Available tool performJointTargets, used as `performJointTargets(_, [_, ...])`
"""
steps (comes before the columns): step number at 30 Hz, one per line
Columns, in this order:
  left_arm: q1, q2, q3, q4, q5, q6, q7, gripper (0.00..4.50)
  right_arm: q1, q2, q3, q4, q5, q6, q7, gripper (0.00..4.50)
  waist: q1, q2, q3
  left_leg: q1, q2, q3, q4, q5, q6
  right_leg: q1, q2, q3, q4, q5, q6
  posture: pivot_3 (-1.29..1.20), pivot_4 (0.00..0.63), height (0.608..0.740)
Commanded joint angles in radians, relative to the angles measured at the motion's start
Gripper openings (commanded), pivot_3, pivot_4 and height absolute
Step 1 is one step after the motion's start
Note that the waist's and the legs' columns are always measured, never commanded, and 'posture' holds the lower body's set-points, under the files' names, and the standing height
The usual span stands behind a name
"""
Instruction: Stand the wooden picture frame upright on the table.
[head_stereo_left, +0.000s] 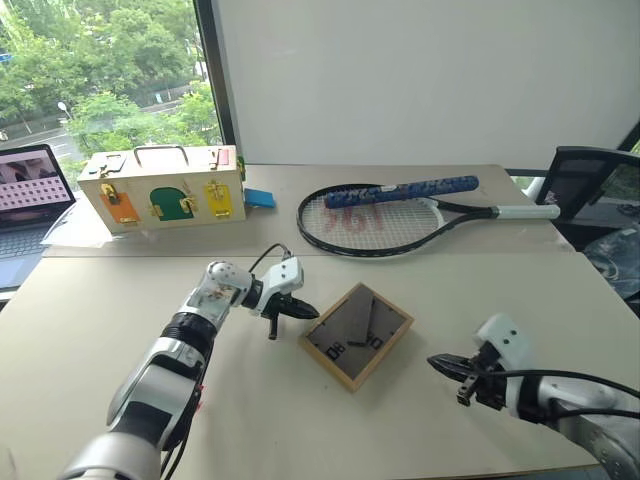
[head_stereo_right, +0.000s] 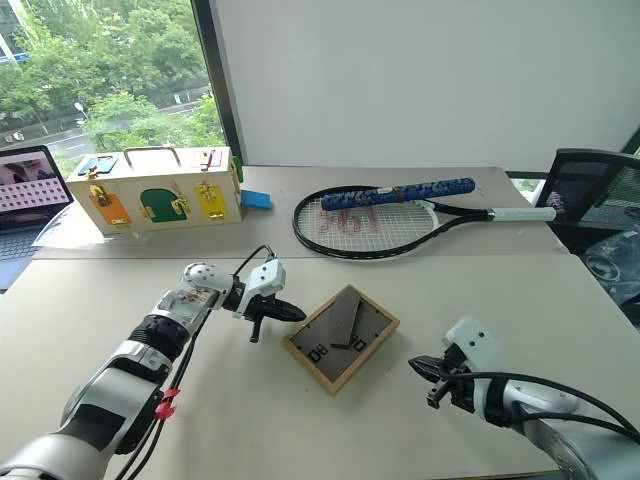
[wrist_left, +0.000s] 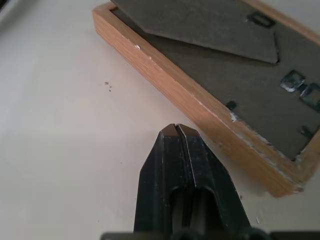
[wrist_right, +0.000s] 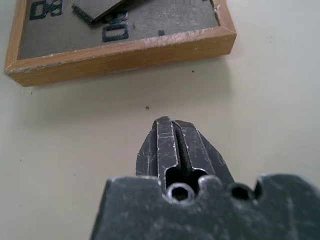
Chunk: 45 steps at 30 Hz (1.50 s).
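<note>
Between your two pinched-shut, empty grippers, left gripper just beside its edge and right gripper farther off, the wooden picture frame lies face down on the table, stand uppermost, long axis running diagonally, so your left arm is nearer.

One wooden picture frame, one tennis racket, one latch box, one laptop, one chair, two hands.

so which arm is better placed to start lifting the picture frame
Probably the left. The left gripper, shut, sits right beside the wooden picture frame, which lies back-up on the table. The right gripper, also shut, is farther off.
</note>
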Motion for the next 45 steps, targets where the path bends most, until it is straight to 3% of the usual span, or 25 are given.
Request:
performJointTargets(1, [-0.002, -0.013, 0.001, -0.041, 0.0, 0.014, -0.034, 0.0, -0.12, 0.029, 0.108, 0.091, -0.077, -0.041, 0.037, 0.06, 0.002, 0.0, 0.0, 0.0, 0.0, 0.0, 0.0, 0.0, 0.0, 0.0, 0.0, 0.0, 0.0, 0.0, 0.0, 0.0, 0.15, 0.74])
performJointTargets(4, [0.049, 0.027, -0.011, -0.13, -0.009, 0.083, -0.109, 0.0, -0.221, 0.038, 0.207, 0.183, -0.149, -0.076, 0.095, 0.06, 0.0, 0.001, 0.0, 0.0, 0.0, 0.0, -0.001, 0.0, 0.0, 0.0, 0.0, 0.0, 0.0, 0.0, 0.0, 0.0, 0.15, 0.74])
performJointTargets(8, [0.148, 0.162, -0.069, -0.268, 0.011, 0.261, -0.237, 0.0, -0.355, 0.099, 0.288, 0.315, -0.209, -0.124, 0.151, 0.06, -0.012, 0.001, 0.0, 0.002, 0.0, 0.0, -0.001, 0.0, 0.0, 0.001, 0.001, 0.0, 0.001, 0.0, 0.0, 0.0, 0.15, 0.74])
performJointTargets(14, [0.262, 0.282, -0.06, -0.391, 0.021, 0.367, -0.22, 0.0, -0.439, 0.162, 0.363, 0.387, -0.265, -0.148, 0.225, 0.06, -0.044, 0.002, -0.006, 0.008, 0.001, -0.001, -0.002, 0.0, 0.0, 0.005, 0.001, 0.0, 0.002, -0.001, -0.001, 0.0, 0.15, 0.74])
performJointTargets(23, [0.356, 0.284, -0.016, -0.545, -0.043, 0.484, -0.155, 0.0, -0.549, 0.267, 0.421, 0.535, -0.357, -0.236, 0.291, 0.06, -0.07, 0.002, -0.013, 0.011, 0.001, -0.001, -0.003, -0.001, 0.001, 0.007, 0.002, 0.0, 0.003, -0.002, -0.002, 0.0, 0.15, 0.74])
performJointTargets(33, [0.396, 0.271, -0.002, -0.641, -0.097, 0.566, -0.115, 0.0, -0.652, 0.372, 0.453, 0.715, -0.438, -0.336, 0.358, 0.06, -0.061, 0.003, -0.016, 0.011, 0.001, -0.001, -0.002, -0.001, 0.001, 0.007, 0.002, 0.0, 0.003, -0.002, -0.002, 0.0, 0.15, 0.74])
performJointTargets(41, [0.403, 0.291, 0.009, -0.608, -0.09, 0.541, -0.077, 0.0, -0.597, 0.321, 0.439, 0.651, -0.452, -0.295, 0.391, 0.06, -0.052, 0.003, -0.017, 0.011, 0.001, -0.001, -0.003, -0.001, 0.001, 0.007, 0.002, 0.0, 0.003, -0.003, -0.002, 0.0, 0.15, 0.74])
performJointTargets(45, [0.391, 0.29, 0.015, -0.571, -0.078, 0.519, -0.044, 0.0, -0.534, 0.206, 0.439, 0.513, -0.472, -0.222, 0.414, 0.06, -0.044, 0.003, -0.018, 0.01, 0.001, -0.001, -0.003, -0.001, 0.002, 0.007, 0.002, 0.0, 0.003, -0.003, -0.002, 0.0, 0.15, 0.74])
